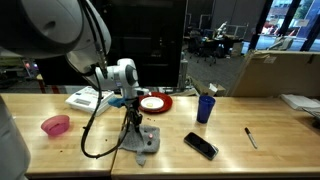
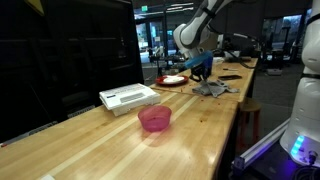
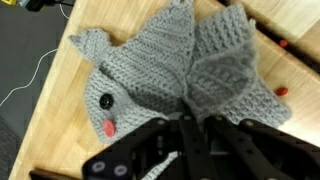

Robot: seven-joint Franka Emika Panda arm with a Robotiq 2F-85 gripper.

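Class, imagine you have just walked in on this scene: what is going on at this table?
The robot arm's gripper is down on a grey knitted toy that lies on the wooden table. Its fingers seem to pinch a gathered fold of the knit, while most of the toy lies flat on the wood. Around it, untouched, stand a pink bowl, a red plate and a blue cup. A black device lies close by.
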